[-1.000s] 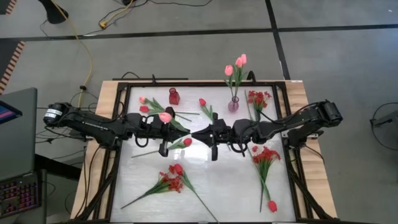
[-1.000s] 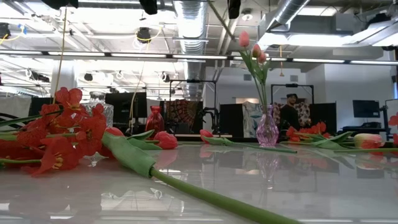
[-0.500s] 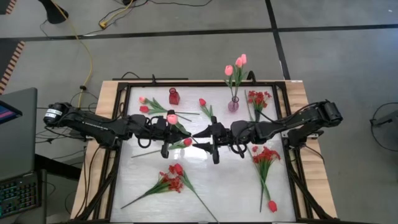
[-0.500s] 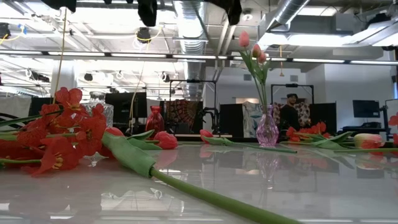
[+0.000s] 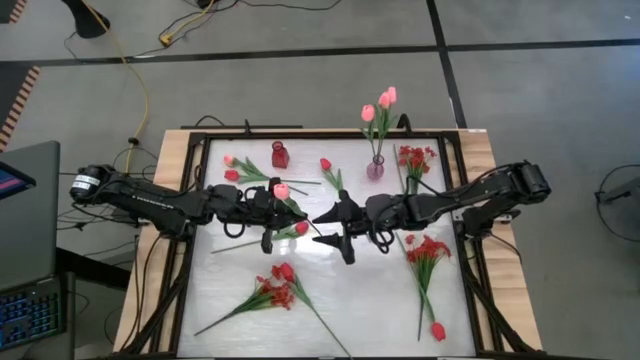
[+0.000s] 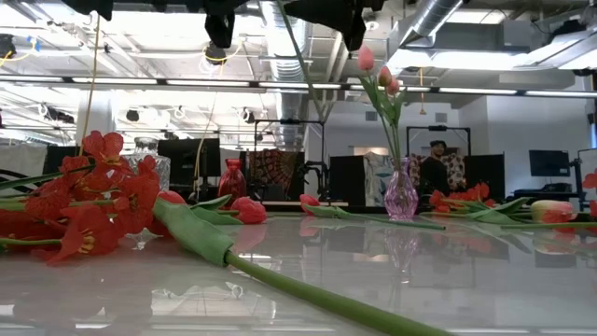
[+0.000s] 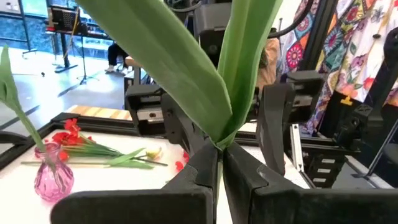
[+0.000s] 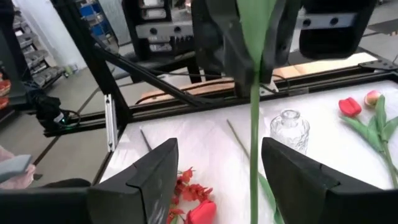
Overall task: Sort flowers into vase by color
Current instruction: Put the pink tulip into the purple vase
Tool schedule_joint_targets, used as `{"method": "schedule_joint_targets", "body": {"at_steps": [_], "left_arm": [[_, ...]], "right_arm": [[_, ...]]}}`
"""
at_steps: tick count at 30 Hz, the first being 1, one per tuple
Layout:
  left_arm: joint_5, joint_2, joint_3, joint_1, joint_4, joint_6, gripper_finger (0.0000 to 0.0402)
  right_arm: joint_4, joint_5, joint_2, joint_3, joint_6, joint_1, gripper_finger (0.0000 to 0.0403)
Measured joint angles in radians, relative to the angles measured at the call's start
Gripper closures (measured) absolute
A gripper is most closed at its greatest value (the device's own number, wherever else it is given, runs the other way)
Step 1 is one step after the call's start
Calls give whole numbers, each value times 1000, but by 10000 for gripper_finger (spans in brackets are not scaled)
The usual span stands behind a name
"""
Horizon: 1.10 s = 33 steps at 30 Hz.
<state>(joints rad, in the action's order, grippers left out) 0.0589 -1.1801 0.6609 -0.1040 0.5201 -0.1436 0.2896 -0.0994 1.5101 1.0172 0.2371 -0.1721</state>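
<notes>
My left gripper [image 5: 300,213] is shut on a pink tulip [image 5: 281,190] with a long green stem, held above the table's middle. My right gripper [image 5: 323,227] faces it from the right and is open. The stem [image 8: 254,124] runs down between the right fingers [image 8: 155,174] without touching them. A pink vase [image 5: 375,168] with pink tulips stands at the far middle, and a red vase [image 5: 280,155] to its left. Red sprays [image 5: 275,290] [image 5: 428,250] and loose tulips [image 5: 232,167] lie flat on the table. My left gripper pinches the tulip's stem [image 7: 219,142] between its two fingers, just where the broad leaves branch off. The fingers come level from the table's left and lie across the stem. The flower is lifted clear and tilted, its head back over the left arm and its stem end hanging lower.
A clear glass vase [image 8: 289,130] stands under the arms. A red tulip [image 5: 301,228] lies below the grippers, another [image 5: 437,330] at the near right, one more [image 5: 325,165] by the pink vase. A red spray [image 5: 415,157] lies at the far right.
My right gripper has opened and let go of the tulip's stem, which now stays with my left gripper alone. My left gripper has gone a little down, carrying the pink tulip with it.
</notes>
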Motion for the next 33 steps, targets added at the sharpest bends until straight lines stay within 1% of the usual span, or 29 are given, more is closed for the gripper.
{"method": "schedule_joint_targets", "body": {"at_steps": [5, 7, 11, 15, 18, 20, 28, 29, 33], "left_arm": [[0, 0, 0, 0, -1, -1, 401], [0, 0, 0, 0, -9, -2, 401], [0, 0, 0, 0, -30, -3, 401], [2, 0, 0, 0, -46, -2, 401], [5, 0, 0, 0, -45, -1, 401], [7, 0, 0, 0, -45, 0, 401], [25, 0, 0, 0, -45, 5, 401], [28, 0, 0, 0, -45, 5, 400], [29, 0, 0, 0, -42, 8, 388]], "right_arm": [[13, -16, 20, 0, -24, 10, 144], [61, -32, 43, 1, -33, 11, 144], [76, -33, 68, 4, -36, 24, 145], [72, -33, 82, 5, -36, 33, 161], [64, -31, 83, 5, -36, 40, 189], [62, -30, 84, 5, -36, 40, 217], [65, -26, 84, 5, -62, 44, 371], [65, -26, 84, 5, -66, 44, 379], [77, -26, 82, 5, -62, 50, 375]]}}
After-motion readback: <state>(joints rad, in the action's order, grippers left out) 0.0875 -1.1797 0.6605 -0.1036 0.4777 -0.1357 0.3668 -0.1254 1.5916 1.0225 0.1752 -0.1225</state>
